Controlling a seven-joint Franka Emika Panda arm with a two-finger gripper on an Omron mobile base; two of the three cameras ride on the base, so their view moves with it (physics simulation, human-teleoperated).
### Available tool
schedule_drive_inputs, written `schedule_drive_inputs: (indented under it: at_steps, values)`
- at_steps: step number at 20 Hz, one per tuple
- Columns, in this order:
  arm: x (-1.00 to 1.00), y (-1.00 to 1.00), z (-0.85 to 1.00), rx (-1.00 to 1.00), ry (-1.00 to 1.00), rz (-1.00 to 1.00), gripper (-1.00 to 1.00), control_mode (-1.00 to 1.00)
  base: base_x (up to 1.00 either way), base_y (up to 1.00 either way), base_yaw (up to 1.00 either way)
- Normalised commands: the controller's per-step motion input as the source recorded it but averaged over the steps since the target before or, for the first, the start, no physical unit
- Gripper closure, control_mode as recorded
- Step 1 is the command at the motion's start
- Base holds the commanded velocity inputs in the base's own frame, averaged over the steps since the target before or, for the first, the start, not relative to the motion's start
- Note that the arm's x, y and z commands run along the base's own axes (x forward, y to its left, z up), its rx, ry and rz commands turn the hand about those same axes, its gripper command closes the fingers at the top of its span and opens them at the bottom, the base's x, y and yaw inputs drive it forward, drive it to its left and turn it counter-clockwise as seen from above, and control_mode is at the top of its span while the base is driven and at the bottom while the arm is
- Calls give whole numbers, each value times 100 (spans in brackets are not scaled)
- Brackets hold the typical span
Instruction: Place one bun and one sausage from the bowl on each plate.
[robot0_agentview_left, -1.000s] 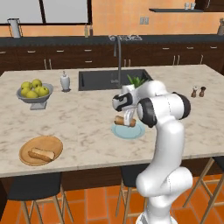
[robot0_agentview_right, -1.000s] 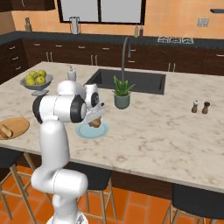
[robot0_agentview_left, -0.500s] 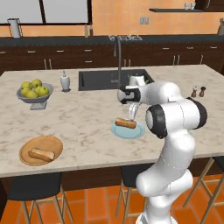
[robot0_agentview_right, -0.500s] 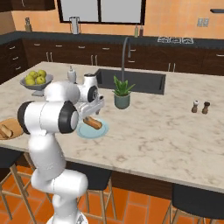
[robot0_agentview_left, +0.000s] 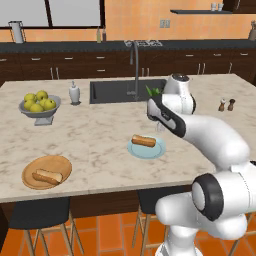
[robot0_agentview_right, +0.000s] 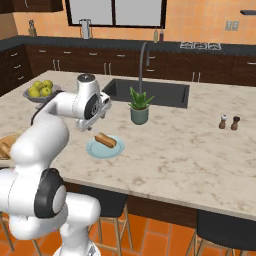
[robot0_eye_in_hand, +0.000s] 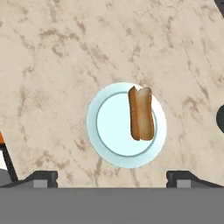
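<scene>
With the gripper spread apart and empty above the blue plate, the bun there is judged light, soft, best pinched across its narrow middle.

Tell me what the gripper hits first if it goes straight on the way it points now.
Most likely the pale blue plate, bare side, beside the bun and sausage. The open gripper looks straight down at it; depth is unclear.

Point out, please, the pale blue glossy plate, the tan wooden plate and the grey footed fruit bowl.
Pale blue glossy plate (robot0_eye_in_hand: 113, 131), hand view, bare centre.
Tan wooden plate (robot0_agentview_left: 31, 166), left base view, bare left part.
Grey footed fruit bowl (robot0_agentview_left: 31, 113), left base view, front wall.
</scene>
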Motion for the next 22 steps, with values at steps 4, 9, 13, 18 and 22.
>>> schedule_drive_inputs:
  at_steps: [4,9,13,18,22]
  values:
    - [-100,5,74,-1,-42,0,-100,-100,0,0,0]
    - [-90,3,22,-5,-5,0,-100,-100,0,0,0]
    - [-67,0,13,-8,17,0,-100,-100,0,0,0]
    - [0,0,0,0,0,0,-100,100,-10,-6,0]
    - [0,0,0,0,0,0,-100,100,-76,-98,-4]
